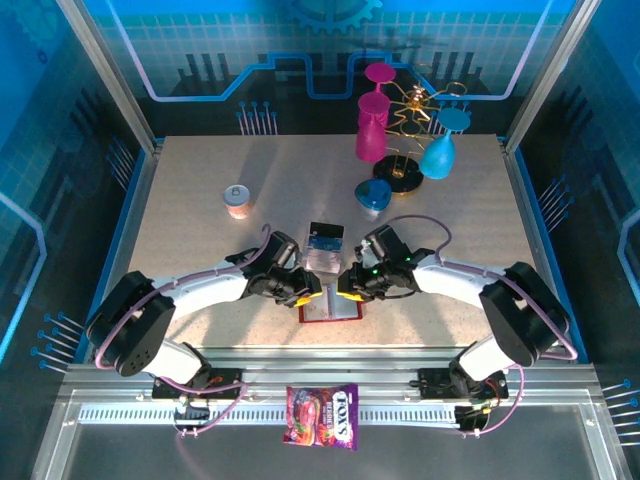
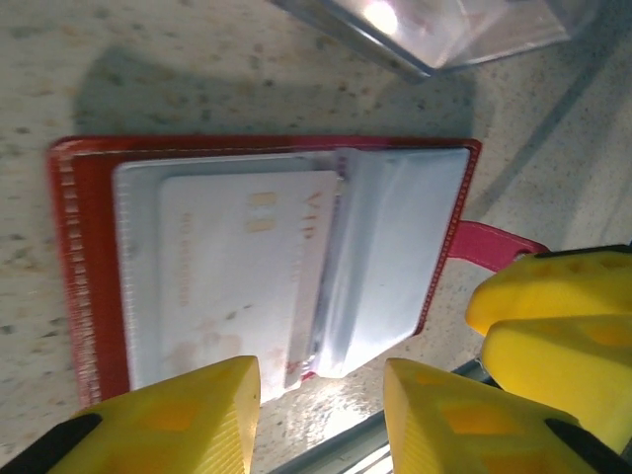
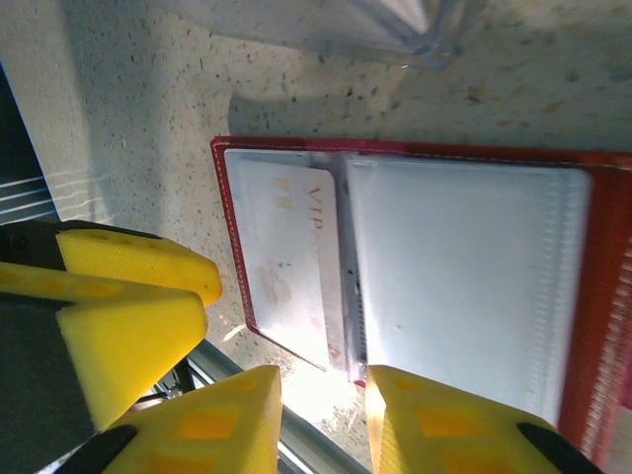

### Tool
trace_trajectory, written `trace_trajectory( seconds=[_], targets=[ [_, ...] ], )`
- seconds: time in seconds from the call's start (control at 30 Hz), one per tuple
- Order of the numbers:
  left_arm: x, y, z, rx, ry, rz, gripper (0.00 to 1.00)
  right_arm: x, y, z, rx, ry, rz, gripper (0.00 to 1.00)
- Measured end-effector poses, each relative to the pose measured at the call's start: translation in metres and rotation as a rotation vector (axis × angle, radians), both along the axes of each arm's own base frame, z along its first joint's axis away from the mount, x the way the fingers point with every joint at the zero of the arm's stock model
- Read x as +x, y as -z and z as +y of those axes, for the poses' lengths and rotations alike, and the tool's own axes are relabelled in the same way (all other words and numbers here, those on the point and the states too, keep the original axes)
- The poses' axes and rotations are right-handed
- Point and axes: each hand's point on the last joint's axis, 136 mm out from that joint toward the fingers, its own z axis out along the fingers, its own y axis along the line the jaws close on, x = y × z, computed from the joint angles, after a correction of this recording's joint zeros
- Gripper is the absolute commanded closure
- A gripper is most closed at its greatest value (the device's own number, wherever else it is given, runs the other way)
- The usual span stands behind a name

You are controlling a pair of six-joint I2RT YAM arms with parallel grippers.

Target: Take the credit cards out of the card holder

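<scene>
two partly open hands at card holder edge

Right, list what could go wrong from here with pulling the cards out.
1. The left pincer and right pincer crowd the same edge of the dark red folding card holder; they could knock together.
2. The pinkish-white VIP card sits among greyish clear plastic sleeves; a pinch might catch a sleeve too.
3. The holder lies loose beside the metal rail; a pull could drag it over.

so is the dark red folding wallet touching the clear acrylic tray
Apart. Left wrist view shows bare table between the dark red folding wallet and the clear acrylic tray.
</scene>
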Motion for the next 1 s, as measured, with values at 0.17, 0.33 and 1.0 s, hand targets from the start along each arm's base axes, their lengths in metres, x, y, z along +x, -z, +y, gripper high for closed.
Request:
trace_trajectory(
  seconds=[0.17,0.33,1.0],
  targets=[
    [-0.003,0.008,0.007,0.014,-0.017,0.022,0.74,-0.006,0.009,0.018,-0.002,-0.039,0.021,0.73],
    [-0.005,0.011,0.009,0.016,-0.021,0.030,0.82,-0.009,0.016,0.028,-0.003,-0.054,0.034,0.75],
    [-0.013,0.028,0.015,0.046,-0.021,0.073,0.88,-0.015,0.030,0.045,-0.003,-0.093,0.071,0.74]
  ],
)
